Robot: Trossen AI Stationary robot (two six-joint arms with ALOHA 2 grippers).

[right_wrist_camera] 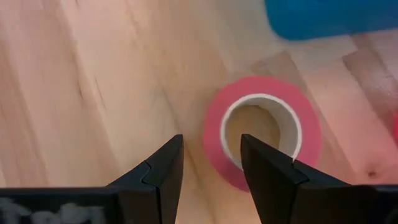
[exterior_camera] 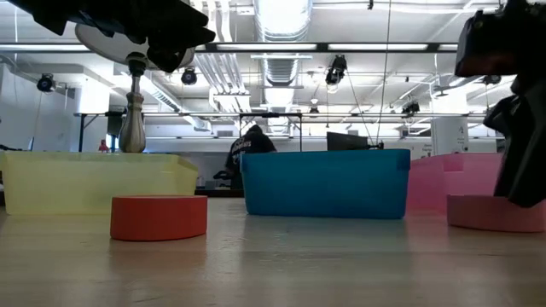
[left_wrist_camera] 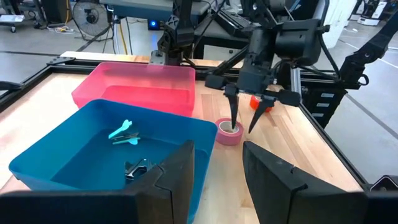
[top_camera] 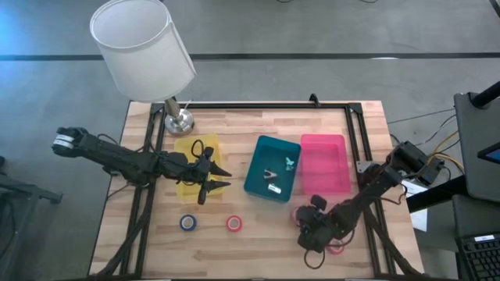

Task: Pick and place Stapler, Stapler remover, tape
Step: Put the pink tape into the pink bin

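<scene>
Tape-picking step in hand. Right gripper (right_wrist_camera: 210, 163) is hovering over pink ring-shaped tape roll (right_wrist_camera: 261, 134) on wooden counter (top_camera: 266, 238), near blue plastic tray (top_camera: 272, 168). Jaws partly open, holding nothing, one finger (right_wrist_camera: 268, 171) over roll wall. Next move probably: lower, close on wall. Left gripper (top_camera: 214, 176) is waiting open above yellow tray (top_camera: 186, 148).

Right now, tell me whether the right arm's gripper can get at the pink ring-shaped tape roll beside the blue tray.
Probably yes. The right gripper hangs open directly over the pink ring-shaped tape roll, one finger over its open centre, one outside the wall. Nothing lies between them; the blue plastic tray stands just beside but clear.
</scene>
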